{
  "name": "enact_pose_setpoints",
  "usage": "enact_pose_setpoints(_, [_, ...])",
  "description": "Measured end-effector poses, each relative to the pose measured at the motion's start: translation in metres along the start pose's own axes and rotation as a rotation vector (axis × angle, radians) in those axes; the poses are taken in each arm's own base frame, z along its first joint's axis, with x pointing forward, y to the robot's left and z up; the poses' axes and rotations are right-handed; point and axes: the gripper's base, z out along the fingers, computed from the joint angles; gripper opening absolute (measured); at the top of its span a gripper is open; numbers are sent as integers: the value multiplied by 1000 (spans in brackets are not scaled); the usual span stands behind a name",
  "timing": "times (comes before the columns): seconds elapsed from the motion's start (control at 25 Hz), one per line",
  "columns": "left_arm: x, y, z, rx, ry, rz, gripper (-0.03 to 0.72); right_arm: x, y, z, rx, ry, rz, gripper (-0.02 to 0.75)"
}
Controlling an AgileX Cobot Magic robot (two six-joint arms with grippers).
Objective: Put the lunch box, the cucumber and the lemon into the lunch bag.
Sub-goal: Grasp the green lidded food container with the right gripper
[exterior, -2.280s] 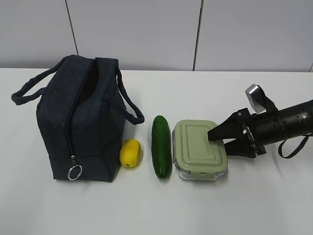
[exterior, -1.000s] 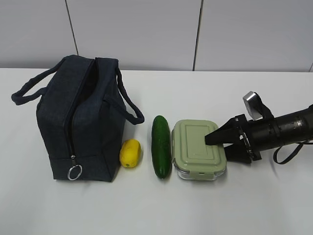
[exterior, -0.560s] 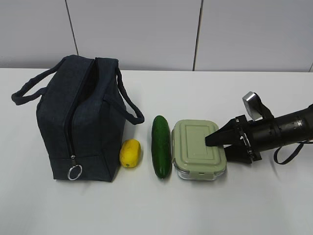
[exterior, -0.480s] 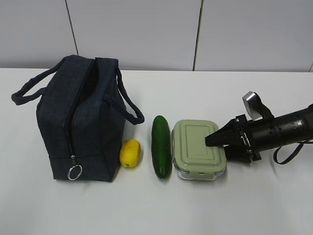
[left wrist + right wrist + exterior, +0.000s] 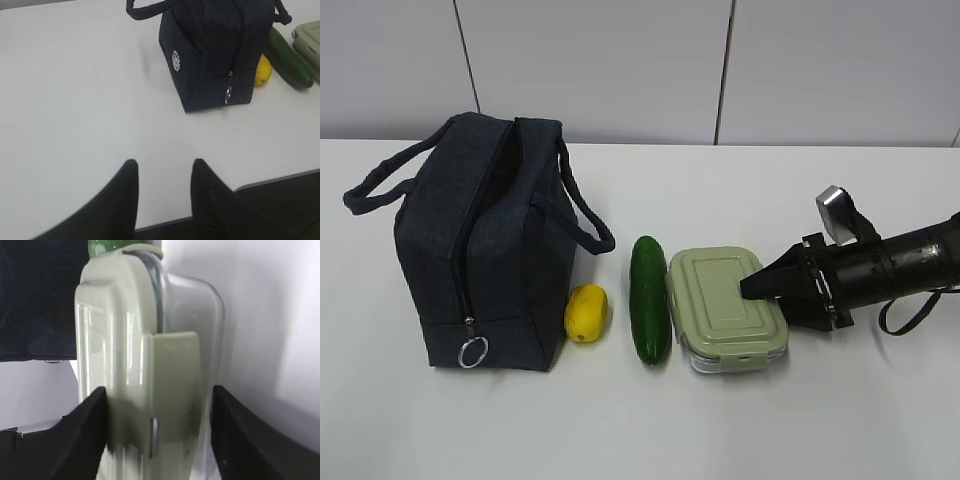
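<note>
The right pincer (image 5: 760, 287) straddles the right end of the lunch box (image 5: 725, 306), its fingers (image 5: 90, 415) apparently pinching lid and base. The box lies on the table (image 5: 620, 420) beside the cucumber (image 5: 650, 298). The lunch bag (image 5: 485, 245) stands farther left, past the lemon (image 5: 587, 312); the left pincer (image 5: 162, 175) rests spread and empty.

Cucumber (image 5: 649, 299) crowds lunch box (image 5: 725, 309); right side open

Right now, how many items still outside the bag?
3. The lemon is beside the lunch bag, the cucumber next, the lunch box rightmost between the right gripper fingers. Bag interior unseen.
</note>
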Motion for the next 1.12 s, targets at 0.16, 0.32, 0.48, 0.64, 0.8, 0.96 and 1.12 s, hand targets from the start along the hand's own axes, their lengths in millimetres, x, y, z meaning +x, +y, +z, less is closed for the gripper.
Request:
enact_pose_setpoints(0.16, [0, 0, 0, 0, 0, 0, 238, 0, 0, 0, 0, 0, 0, 464])
enact_pose_setpoints(0.32, [0, 0, 0, 0, 0, 0, 238, 0, 0, 0, 1, 2, -1, 464])
enact_pose_setpoints(0.48, [0, 0, 0, 0, 0, 0, 238, 0, 0, 0, 1, 3, 5, 463])
enact_pose_setpoints(0.64, [0, 0, 0, 0, 0, 0, 238, 1, 0, 0, 0, 12, 10, 452])
enact_pose_setpoints(0.8, [0, 0, 0, 0, 0, 0, 238, 1, 1, -1, 4, 17, 5, 439])
enact_pose_setpoints(0.96, [0, 0, 0, 0, 0, 0, 238, 1, 1, -1, 5, 21, 17, 435])
enact_pose_setpoints(1.12, [0, 0, 0, 0, 0, 0, 238, 1, 1, -1, 5, 21, 25, 434])
